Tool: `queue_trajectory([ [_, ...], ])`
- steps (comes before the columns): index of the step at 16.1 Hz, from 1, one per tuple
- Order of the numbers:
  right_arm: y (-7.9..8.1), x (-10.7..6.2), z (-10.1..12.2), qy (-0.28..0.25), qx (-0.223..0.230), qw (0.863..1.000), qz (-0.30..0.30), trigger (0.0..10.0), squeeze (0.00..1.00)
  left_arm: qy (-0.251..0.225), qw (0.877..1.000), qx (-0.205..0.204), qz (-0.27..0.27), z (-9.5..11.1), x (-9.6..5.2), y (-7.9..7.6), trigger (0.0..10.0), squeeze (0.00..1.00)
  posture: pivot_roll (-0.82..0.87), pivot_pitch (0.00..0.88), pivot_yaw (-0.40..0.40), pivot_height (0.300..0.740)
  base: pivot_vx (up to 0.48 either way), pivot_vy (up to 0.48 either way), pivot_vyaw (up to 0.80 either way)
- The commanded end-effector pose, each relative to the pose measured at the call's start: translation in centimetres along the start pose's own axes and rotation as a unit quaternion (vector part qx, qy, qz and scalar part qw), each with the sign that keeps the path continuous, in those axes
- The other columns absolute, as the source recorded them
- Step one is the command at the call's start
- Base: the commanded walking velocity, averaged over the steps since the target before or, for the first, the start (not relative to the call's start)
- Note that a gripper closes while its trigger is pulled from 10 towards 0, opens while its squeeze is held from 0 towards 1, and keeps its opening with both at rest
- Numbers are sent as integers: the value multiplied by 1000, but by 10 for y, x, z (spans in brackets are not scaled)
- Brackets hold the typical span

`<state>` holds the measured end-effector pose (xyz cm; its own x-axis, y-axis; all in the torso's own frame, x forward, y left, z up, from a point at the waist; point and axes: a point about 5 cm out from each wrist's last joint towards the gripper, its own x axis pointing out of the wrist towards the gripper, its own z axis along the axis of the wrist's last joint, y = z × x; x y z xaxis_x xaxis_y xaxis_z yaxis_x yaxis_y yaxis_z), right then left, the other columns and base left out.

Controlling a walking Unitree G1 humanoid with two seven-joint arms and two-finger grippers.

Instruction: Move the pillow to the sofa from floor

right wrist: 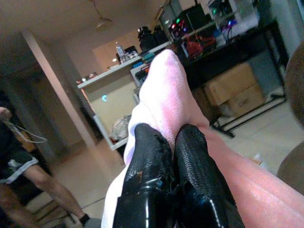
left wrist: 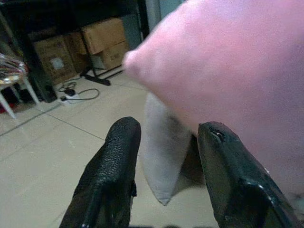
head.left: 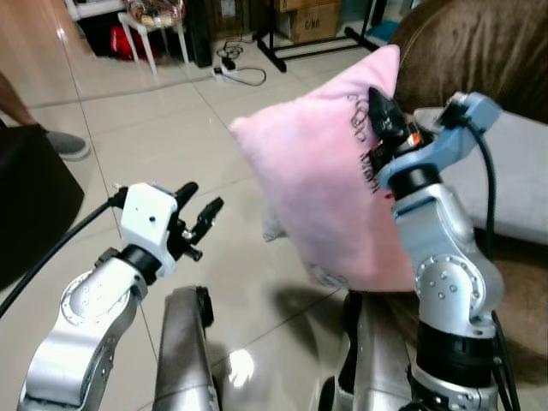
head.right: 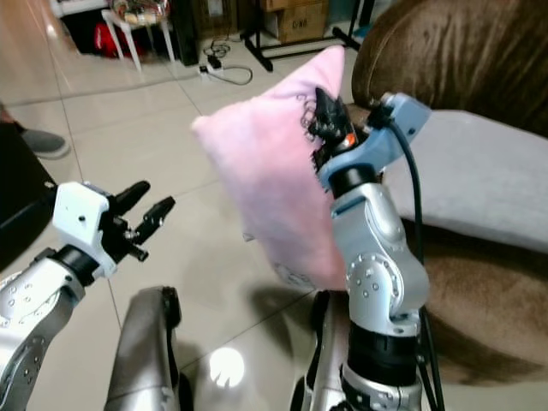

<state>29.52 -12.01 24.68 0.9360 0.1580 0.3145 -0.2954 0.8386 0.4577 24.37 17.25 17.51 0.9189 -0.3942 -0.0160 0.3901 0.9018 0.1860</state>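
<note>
Holding pink pillow (head.left: 317, 188) aloft, right gripper (head.left: 383, 116) pinched on its edge | sofa (head.left: 505, 171) seat at 2 o'clock of pillow, nearest right arm | left gripper (head.left: 199, 208) parted, holding nothing, at 8 o'clock.

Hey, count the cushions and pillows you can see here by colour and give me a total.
Pink pillow, held up by the right end effector: 1
Grey pillow on the floor behind it: 1
Grey seat cushion on the brown sofa: 1
Total: 3
</note>
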Motion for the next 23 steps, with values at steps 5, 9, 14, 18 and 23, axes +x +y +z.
queue_trajectory([
  [5, -10, -5, 4, -6, -2, 999, -35, 10000, 0, -9, 1000, 3, 25, -2, 18, 8, 10000, 0, -41, 0, 36, 560, 0, 0, 0],
  [9, -20, -16, -5, 12, -14, 997, -69, 10000, 0, -3, 1000, 14, 16, -8, 31, 2, 10000, 0, -56, 0, 37, 600, 0, 0, 0],
  [14, -29, -21, -3, 8, -27, 996, -87, 10000, 0, -15, 1000, 10, -2, -9, 39, -5, 10000, 0, -91, 0, 74, 655, 0, 0, 0],
  [18, -37, -28, -3, -1, -28, 993, -117, 10000, 0, -25, 999, 14, -23, -5, 46, -7, 10000, 0, -124, 0, 115, 690, 0, 0, 0],
  [23, -37, -28, -4, 1, -37, 992, -120, 10000, 0, -30, 999, 14, -27, -5, 54, -8, 10000, 0, -129, 0, 105, 740, 0, 0, 0],
])
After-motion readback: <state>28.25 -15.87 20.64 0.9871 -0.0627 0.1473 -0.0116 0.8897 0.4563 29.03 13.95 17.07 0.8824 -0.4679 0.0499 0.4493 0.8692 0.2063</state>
